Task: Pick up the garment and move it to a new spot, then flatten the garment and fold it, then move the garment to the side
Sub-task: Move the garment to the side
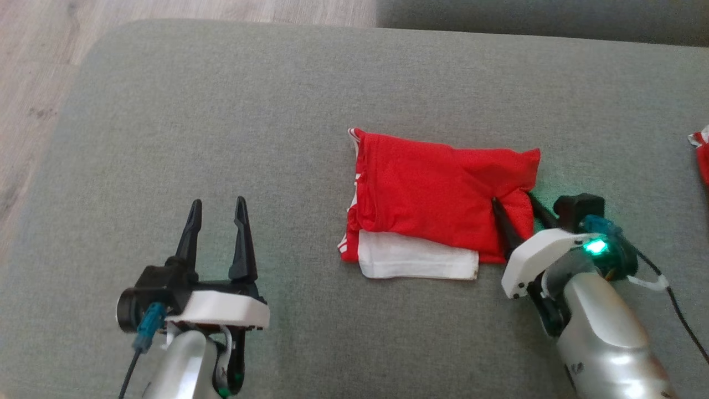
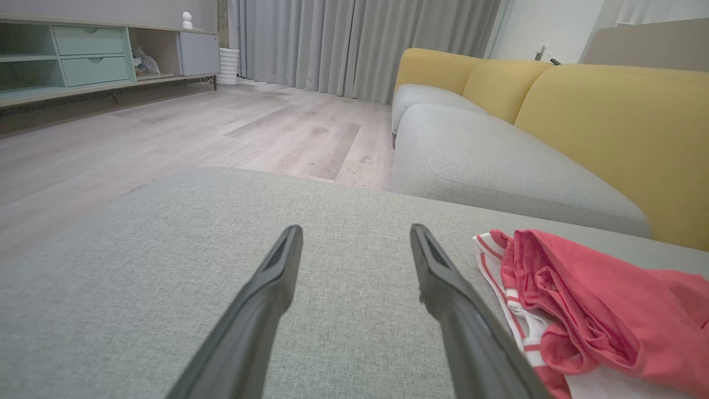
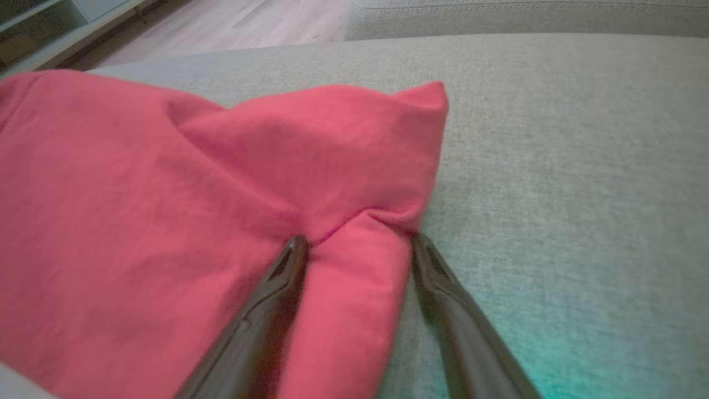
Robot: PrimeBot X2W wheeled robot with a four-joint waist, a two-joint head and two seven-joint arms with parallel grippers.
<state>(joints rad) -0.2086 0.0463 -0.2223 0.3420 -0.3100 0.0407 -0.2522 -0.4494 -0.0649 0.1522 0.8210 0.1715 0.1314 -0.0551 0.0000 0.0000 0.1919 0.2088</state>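
Straddling the near right edge of the folded red jersey garment with white striped trim [image 1: 437, 188], the right end effector [image 1: 512, 198] has its two dark fingers spread. One finger lies on top of the cloth and the other sits just outside its edge, against the grey woven sofa cushion [image 1: 221, 100]. A ridge of red fabric sits between them, not yet pinched. The garment already lies in a compact rectangle with a white layer showing along its near side. The grasp therefore looks meant for carrying the bundle to the side, and taking the thick folded edge should keep the layers together.

The left end effector [image 1: 217, 200] hovers with its fingers spread wide and nothing between them. The garment lies well off to its right, so this arm appears to be parked clear of the work.

The right wrist view shows what the head view hides: the fabric puckers into a small crease at the inner fingertip. The left wrist view gives the striped collar end, rumpled and loosely stacked, with a yellow sofa backrest [image 2: 609, 127] beyond. At the head view's far right edge, beyond the right end effector, is a red-and-white scrap [image 1: 700, 155], possibly another garment; too little shows to tell.
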